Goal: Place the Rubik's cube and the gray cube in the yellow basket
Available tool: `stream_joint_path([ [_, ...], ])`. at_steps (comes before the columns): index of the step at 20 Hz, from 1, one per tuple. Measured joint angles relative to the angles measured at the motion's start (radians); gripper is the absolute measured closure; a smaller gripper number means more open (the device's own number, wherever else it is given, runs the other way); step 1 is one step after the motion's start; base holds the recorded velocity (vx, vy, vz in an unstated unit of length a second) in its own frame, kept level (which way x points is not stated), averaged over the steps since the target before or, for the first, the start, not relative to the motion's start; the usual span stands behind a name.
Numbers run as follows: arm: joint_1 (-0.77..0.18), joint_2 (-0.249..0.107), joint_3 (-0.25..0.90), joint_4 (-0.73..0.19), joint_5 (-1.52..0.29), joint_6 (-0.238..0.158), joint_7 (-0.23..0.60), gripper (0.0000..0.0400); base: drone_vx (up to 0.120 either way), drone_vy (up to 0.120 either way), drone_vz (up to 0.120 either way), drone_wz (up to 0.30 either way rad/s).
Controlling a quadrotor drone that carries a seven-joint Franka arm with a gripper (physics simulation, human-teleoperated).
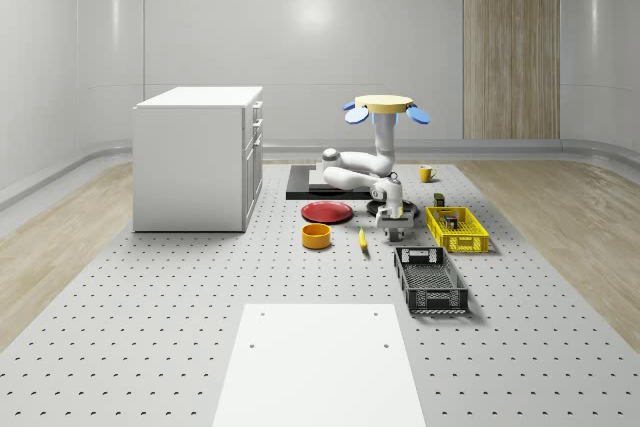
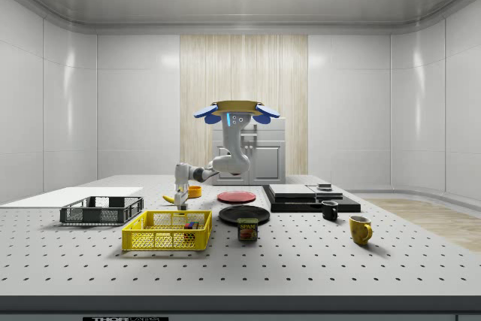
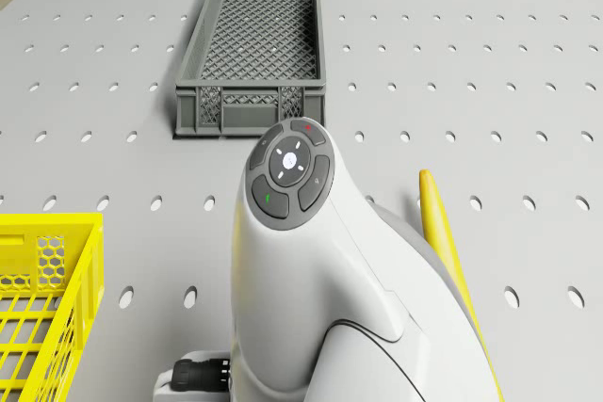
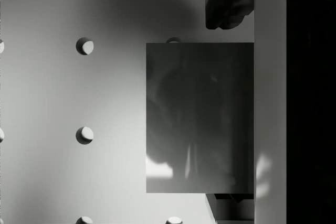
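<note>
Whole-scene view: drone [image 1: 388, 105] hovers above the perforated table [image 1: 150, 347], over the black platter near the far middle; arm folds down so the gripper [image 1: 391, 215] hangs low, just beside the yellow basket's [image 1: 457, 230] long side, on the side facing the red plate [image 1: 327, 212]. Dark gray crate [image 1: 430, 280] sits nearer the table's front edge. Orange bowl [image 1: 317, 236] and banana [image 1: 362, 239] lie between plate and crate. Something multicoloured already sits inside the basket, probably the Rubik's cube [image 1: 455, 220], too small to be sure.

Side view: gripper [image 2: 181, 199] points straight down just behind the basket [image 2: 167, 231]; coloured item [image 2: 191, 224] inside it. Can [image 2: 248, 228] and two mugs stand toward the side view's right.

Drone view: arm link over the table, basket corner [image 3: 42, 298], crate [image 3: 252, 49], banana [image 3: 443, 233] beside the arm.

Wrist view: gray cube [image 4: 199, 117] on the table right under the camera, flat face up, square to the frame. One dark fingertip [image 4: 228, 6] shows past one edge, another part past the opposite edge, so the jaws look apart and straddling the cube, not clamped.

Handling, judged: rigid block, likely light, smooth faces could slip; pinch two opposite flat faces at mid-height, centred, then lift over the basket wall.
</note>
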Motion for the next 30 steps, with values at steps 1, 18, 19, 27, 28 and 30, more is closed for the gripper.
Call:
stream_joint_path([
  [1, 0.001, 0.0, 0.0, -0.001, 0.0, 0.0, 0.0, 0.0, 0.0, 0.0, 0.0, 0.0],
  [18, 0.012, 0.001, -0.001, -0.005, -0.002, -0.001, -0.007, 0.0131, 0.0, 0.0, 0.0, 0.0],
  [19, 0.012, 0.001, -0.002, -0.005, -0.002, -0.001, -0.007, 0.0135, 0.0, 0.0, 0.0, 0.0],
  [27, 0.012, 0.002, -0.002, -0.005, -0.003, -0.002, -0.007, 0.0147, 0.0, 0.0, 0.0, 0.0],
  [28, 0.012, 0.002, -0.001, -0.005, -0.002, -0.003, -0.007, 0.0148, 0.0, 0.0, 0.0, 0.0],
  [30, 0.014, 0.002, 0.009, -0.007, 0.007, -0.007, -0.007, 0.0149, 0.0, 0.0, 0.0, 0.0],
])
